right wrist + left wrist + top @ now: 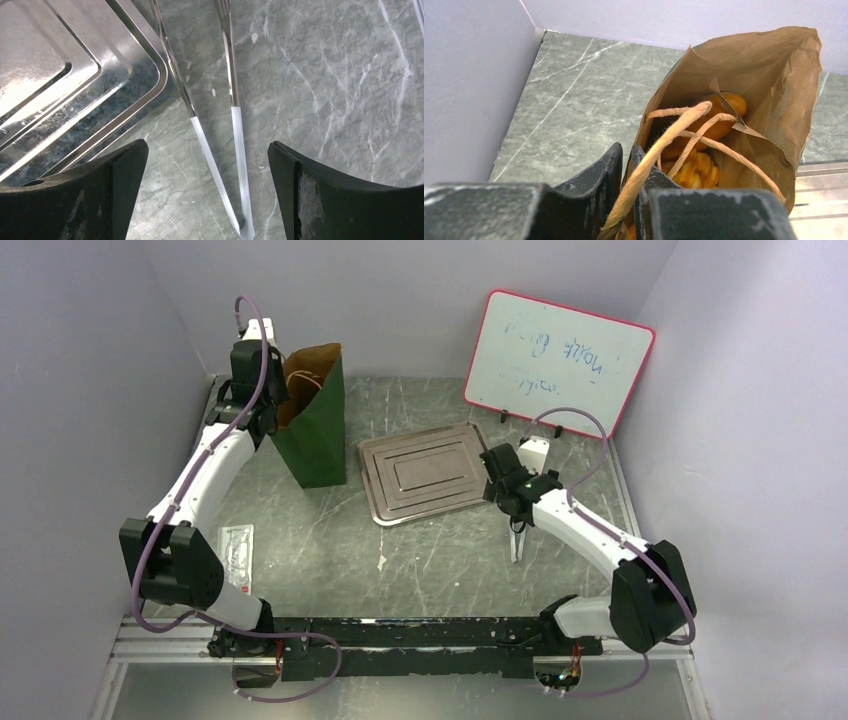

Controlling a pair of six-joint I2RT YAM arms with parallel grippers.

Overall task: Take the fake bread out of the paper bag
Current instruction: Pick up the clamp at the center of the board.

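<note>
The paper bag [318,435], dark green outside and brown inside, stands upright at the back left. My left gripper [266,408] is shut on the bag's left rim [636,150], beside a tan cord handle [659,150]. In the left wrist view the bag's mouth [764,75] gapes, and glossy orange fake bread [724,120] lies inside, with a ridged piece [694,170] below it. My right gripper [505,495] hovers open near the tray's right edge. Metal tongs [235,130] lie on the table between its spread fingers [125,175], which do not touch them.
A flat silver tray [425,472] lies at the table's centre, seen also as a tray corner [75,75] in the right wrist view. A whiteboard [558,358] leans at the back right. A clear plastic packet [237,545] lies near the left arm. The tongs [517,540] extend toward the near edge.
</note>
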